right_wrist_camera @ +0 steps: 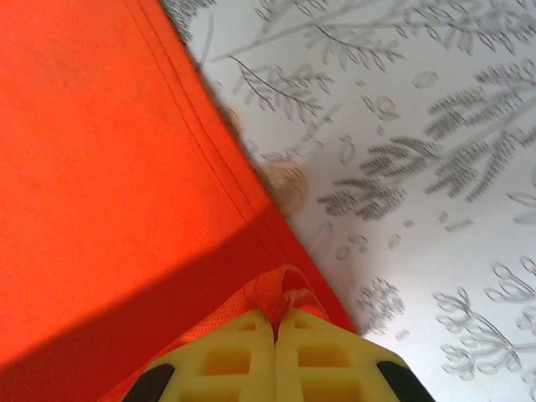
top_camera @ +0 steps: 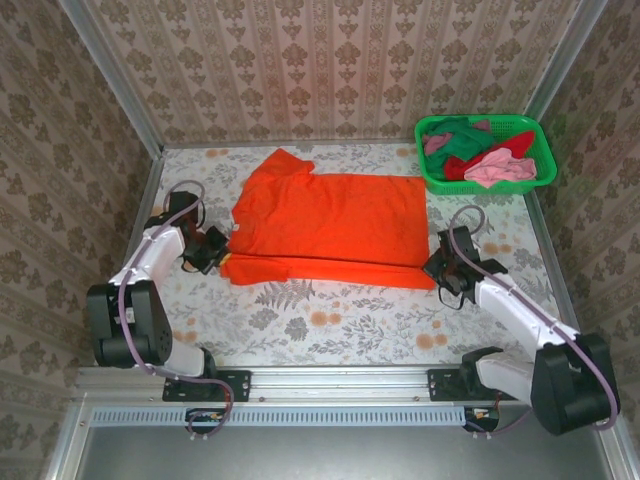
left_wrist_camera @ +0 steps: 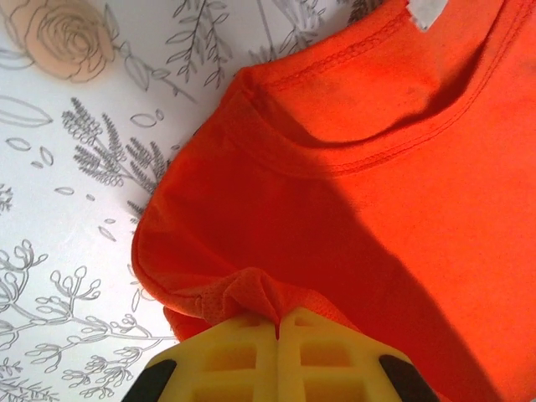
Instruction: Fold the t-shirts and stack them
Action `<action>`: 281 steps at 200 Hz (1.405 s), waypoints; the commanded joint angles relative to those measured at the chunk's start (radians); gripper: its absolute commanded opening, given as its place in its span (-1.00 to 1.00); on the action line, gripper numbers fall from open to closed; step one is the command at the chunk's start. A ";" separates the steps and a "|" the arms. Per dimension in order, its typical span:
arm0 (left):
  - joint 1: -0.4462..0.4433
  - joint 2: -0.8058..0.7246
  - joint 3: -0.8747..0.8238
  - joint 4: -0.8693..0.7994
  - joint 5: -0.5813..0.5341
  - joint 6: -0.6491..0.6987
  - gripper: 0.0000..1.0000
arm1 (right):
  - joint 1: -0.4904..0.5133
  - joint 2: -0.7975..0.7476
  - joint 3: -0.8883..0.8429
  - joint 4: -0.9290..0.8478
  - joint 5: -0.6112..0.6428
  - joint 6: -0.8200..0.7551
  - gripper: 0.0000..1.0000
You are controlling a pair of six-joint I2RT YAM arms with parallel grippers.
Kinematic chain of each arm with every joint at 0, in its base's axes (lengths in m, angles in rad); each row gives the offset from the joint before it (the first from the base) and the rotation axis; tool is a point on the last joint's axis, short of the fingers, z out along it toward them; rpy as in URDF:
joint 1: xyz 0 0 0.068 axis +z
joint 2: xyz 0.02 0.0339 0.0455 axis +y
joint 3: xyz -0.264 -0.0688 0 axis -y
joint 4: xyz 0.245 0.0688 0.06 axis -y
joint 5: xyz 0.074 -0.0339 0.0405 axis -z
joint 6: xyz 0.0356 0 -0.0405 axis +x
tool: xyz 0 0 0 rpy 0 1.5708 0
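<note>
Orange t-shirt [top_camera: 330,225] flat on the table [top_camera: 330,335], pinched at two near corners.
I see it lying mid-table, collar toward 9 o'clock. My left hand [left_wrist_camera: 277,322] is pressed together on bunched cloth beside the collar, at 8 o'clock. My right hand [right_wrist_camera: 275,322] pinches the hem corner at 4 o'clock. More t-shirts [top_camera: 490,158] are heaped in a green basket [top_camera: 545,160] at 2 o'clock.
</note>
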 commanded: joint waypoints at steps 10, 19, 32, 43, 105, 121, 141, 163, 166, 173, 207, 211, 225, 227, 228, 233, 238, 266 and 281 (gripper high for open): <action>0.001 0.040 0.072 -0.004 -0.037 0.042 -1.00 | -0.003 0.089 0.097 0.014 0.054 -0.075 -1.00; -0.005 0.051 0.090 -0.007 -0.037 0.048 -1.00 | -0.004 0.113 0.119 0.021 0.054 -0.089 -1.00; -0.009 0.068 0.117 -0.010 -0.038 0.059 -1.00 | -0.003 0.152 0.152 0.023 0.054 -0.106 -1.00; -0.013 0.085 0.142 -0.018 -0.040 0.068 -1.00 | -0.003 0.180 0.182 0.022 0.051 -0.121 -1.00; -0.025 0.187 0.279 -0.054 -0.049 0.132 -1.00 | -0.003 0.314 0.292 0.023 0.062 -0.143 -1.00; -0.032 0.212 0.310 -0.066 -0.050 0.146 -1.00 | -0.005 0.331 0.303 0.033 0.064 -0.134 -1.00; -0.038 0.237 0.338 -0.074 -0.054 0.152 -1.00 | -0.005 0.349 0.318 0.041 0.066 -0.130 -1.00; -0.039 0.258 0.354 -0.074 -0.055 0.156 -1.00 | -0.006 0.366 0.331 0.048 0.067 -0.130 -1.00; -0.039 0.259 0.355 -0.075 -0.055 0.158 -1.00 | -0.006 0.371 0.334 0.048 0.067 -0.131 -1.00; -0.039 0.265 0.359 -0.075 -0.056 0.160 -1.00 | -0.006 0.380 0.339 0.051 0.066 -0.131 -1.00; -0.039 0.291 0.392 -0.068 -0.057 0.159 -1.00 | -0.007 0.417 0.368 0.063 0.058 -0.134 -1.00; -0.038 0.295 0.396 -0.070 -0.057 0.159 -1.00 | -0.006 0.418 0.372 0.065 0.058 -0.134 -1.00; -0.039 0.306 0.409 -0.070 -0.060 0.159 -1.00 | -0.008 0.428 0.384 0.073 0.058 -0.135 -1.00; -0.038 0.308 0.411 -0.070 -0.061 0.159 -1.00 | -0.008 0.430 0.388 0.073 0.057 -0.137 -1.00; -0.039 0.309 0.412 -0.069 -0.061 0.160 -1.00 | -0.008 0.431 0.388 0.073 0.057 -0.137 -1.00; -0.039 0.313 0.415 -0.067 -0.061 0.159 -1.00 | -0.009 0.436 0.393 0.072 0.057 -0.137 -1.00; -0.038 0.318 0.418 -0.067 -0.061 0.161 -1.00 | -0.011 0.441 0.402 0.070 0.057 -0.137 -1.00; -0.038 0.345 0.439 -0.059 -0.061 0.162 -1.00 | -0.012 0.476 0.444 0.067 0.048 -0.150 -1.00; -0.040 0.364 0.460 -0.058 -0.060 0.165 -1.00 | -0.012 0.499 0.464 0.066 0.042 -0.155 -1.00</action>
